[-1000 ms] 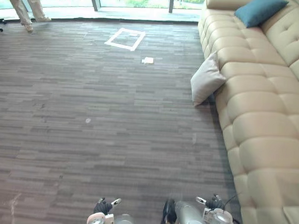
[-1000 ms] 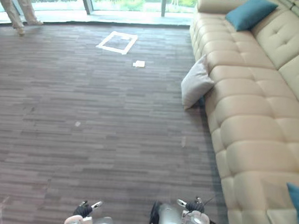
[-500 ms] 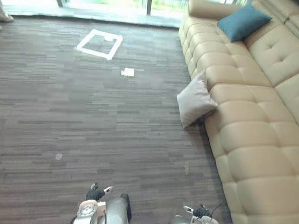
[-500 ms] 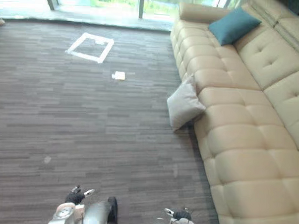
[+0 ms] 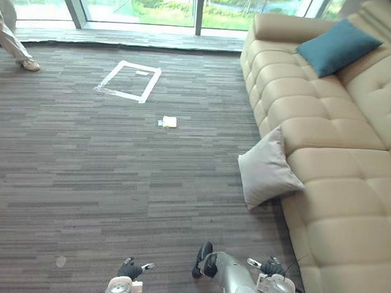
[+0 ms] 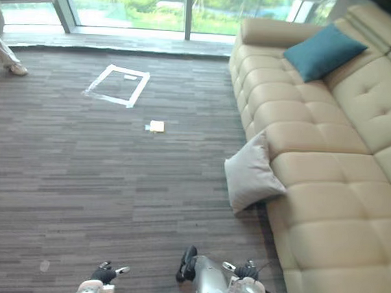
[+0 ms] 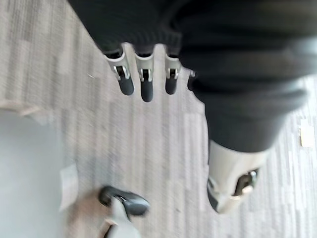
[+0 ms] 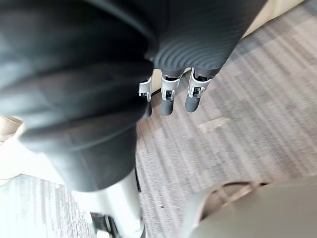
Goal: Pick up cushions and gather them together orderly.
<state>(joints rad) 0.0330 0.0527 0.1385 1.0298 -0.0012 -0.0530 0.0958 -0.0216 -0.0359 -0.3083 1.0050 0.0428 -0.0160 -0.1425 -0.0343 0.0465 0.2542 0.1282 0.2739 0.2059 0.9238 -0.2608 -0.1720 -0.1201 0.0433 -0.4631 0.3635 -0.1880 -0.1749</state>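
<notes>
the whole view has swung and slid over the last second, so put that down to your head and body moving, not the room. the grey cushion sits lower and closer in the frame than it did, but it leans on the same spot against the front of the sofa, its lower edge on the carpet. to my eye you're still on the walk-up and closing in, with no cushion picked up yet. the teal cushion is propped on the far seat against the backrest, well apart from the grey one, so gathering them will mean carrying one to the other. your left hand and right hand both hang low over the carpet, fingers straight and a little apart, holding nothing. the grey cushion is square and plump with pointed corners and a matte cloth cover, so expect it to sag and fold when you grip it. the sofa is cream and smooth like leather, quilted into deep puffy squares. the carpet is flat grey pile laid in plank-like strips. a white tape square and a small paper scrap lie on it further out, and a person stands by the window at the far left.
</notes>
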